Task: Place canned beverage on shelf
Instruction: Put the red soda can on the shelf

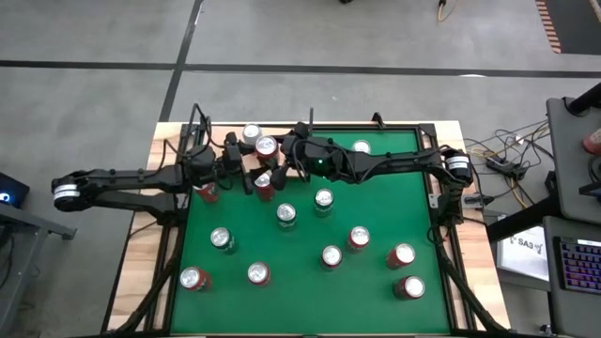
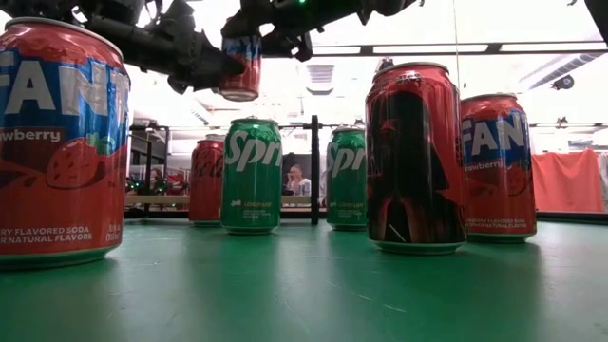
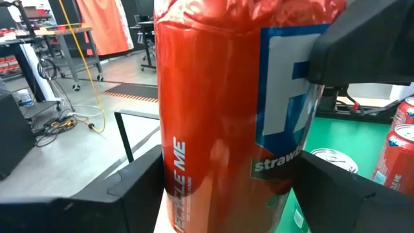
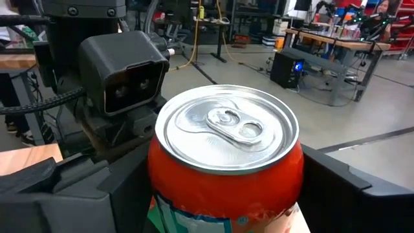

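Handing over mid-air: the can hangs above the felt, between both grippers, w/ right gripper clamped on its body and left gripper closing round it from the opposite side, jaws not seen seated. The shelf sits just beyond the left gripper. Left should grip firmly before right lets go, keeping the can upright.

Both arms reach inward and meet near the table's far edge. The left gripper and right gripper each clasp the same raised can.
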Available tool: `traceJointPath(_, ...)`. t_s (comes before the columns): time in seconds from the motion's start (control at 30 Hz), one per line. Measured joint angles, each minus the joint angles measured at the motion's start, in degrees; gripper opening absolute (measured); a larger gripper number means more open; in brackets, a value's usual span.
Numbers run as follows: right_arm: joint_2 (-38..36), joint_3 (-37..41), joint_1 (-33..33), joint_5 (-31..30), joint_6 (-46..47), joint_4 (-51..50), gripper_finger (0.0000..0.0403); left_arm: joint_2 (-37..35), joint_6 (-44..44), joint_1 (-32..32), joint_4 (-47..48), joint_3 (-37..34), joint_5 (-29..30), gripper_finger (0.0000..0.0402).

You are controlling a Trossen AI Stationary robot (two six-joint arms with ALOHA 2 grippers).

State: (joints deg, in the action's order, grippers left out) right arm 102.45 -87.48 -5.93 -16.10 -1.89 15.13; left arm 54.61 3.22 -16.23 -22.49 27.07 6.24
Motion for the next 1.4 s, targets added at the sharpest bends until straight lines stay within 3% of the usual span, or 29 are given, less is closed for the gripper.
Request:
traceJointPath(0.47,0.0,0.0,0.0,0.0,-0.8,-0.9,0.0290,-0.6,-0.3,0.0,0.9,0.0,-0.2,0.0273)
traceJointPath(0.63,0.0,0.0,0.0,0.0,-1.2,-1.2,0.0290,-0.6,-0.4,0.0,1.0,0.0,-0.4,0.0303)
traceJointPath(0.9,0.0,0.0,0.0,0.0,-2.1,-1.9,0.0290,-0.2,-0.5,0.0,1.0,0.0,-0.8,0.0302)
traceJointPath(1.2,0.1,0.1,0.0,0.1,-4.1,-0.2,0.0290,-0.1,-2.0,0.0,-2.8,0.3,-1.2,0.0347)
traceJointPath(1.4,0.2,0.1,0.0,0.1,-4.0,0.5,0.0290,0.6,-1.7,0.0,-4.7,0.3,-2.0,0.0354)
